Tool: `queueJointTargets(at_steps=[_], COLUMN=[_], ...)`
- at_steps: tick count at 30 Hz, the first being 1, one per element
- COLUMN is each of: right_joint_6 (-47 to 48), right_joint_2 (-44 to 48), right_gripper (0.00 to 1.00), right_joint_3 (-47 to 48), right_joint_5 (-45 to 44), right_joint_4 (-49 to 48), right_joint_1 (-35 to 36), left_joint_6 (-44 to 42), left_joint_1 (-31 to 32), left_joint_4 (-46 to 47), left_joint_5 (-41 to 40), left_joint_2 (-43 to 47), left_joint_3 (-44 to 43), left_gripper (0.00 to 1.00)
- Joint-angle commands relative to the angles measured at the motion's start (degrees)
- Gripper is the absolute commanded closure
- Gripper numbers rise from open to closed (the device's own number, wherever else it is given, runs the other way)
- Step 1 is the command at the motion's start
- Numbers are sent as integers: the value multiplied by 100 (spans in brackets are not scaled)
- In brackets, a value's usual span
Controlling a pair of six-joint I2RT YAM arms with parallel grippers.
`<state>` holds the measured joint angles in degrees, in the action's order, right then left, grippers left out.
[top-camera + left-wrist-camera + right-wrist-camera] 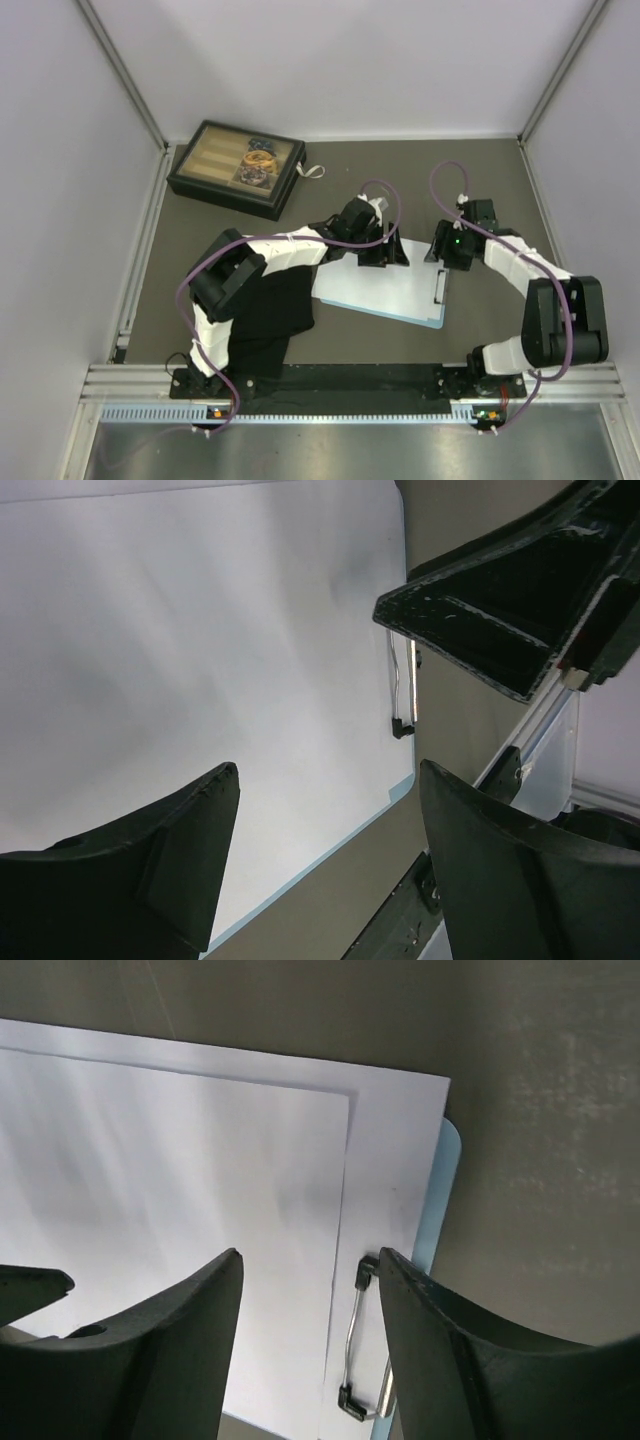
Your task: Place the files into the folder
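Both files (385, 288) lie flat on the folder (428, 320) in the middle of the table (350, 170), just right of a black cloth (268, 310). The right wrist view shows the two sheets stacked slightly out of line. The top sheet (170, 1180) stops just short of the metal clip (362, 1345). The lower sheet (395, 1140) runs on beneath the clip's wire handle, and a strip of blue board shows past it at that end. Whether the clip clamps the lower sheet, I cannot tell. The left gripper (380, 250) hangs over the far edge of the sheets, its fingers spread with nothing between them. The right gripper (447, 250) hangs at the far right corner of the folder, near the clip. Its fingers are also apart and hold nothing, and in its own view the wire handle lies between them, close to one finger. A dark box (237, 167) sits in the far left corner, well apart from the folder.
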<state>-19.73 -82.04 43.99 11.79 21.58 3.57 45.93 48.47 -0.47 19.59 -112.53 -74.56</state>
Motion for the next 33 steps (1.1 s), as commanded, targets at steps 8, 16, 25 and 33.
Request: queueJointTargets(at_steps=[8,16,25,33], right_joint_6=[-480,-471,-523,-1024], right_joint_2=[936,619,549,513], right_gripper=[73,74,82,83], right_joint_3=[-417,-593,-839,-1234], right_joint_5=[-485,-362,-160,-125], right_joint_4=[698,523,215,-365], right_joint_1=[-15,-15,-15,-15], left_joint_6=[-577,-480,-357,-304], left_joint_1=[-4,-4,-4,-4], left_joint_4=[-648,-445,-296,-164], left_joint_5=[-272,-290,-175,-149], left_joint_2=[-366,-603,-762,-762], left_joint_3=[-551,-445,-322,-120], left_gripper=[24,24,25,25])
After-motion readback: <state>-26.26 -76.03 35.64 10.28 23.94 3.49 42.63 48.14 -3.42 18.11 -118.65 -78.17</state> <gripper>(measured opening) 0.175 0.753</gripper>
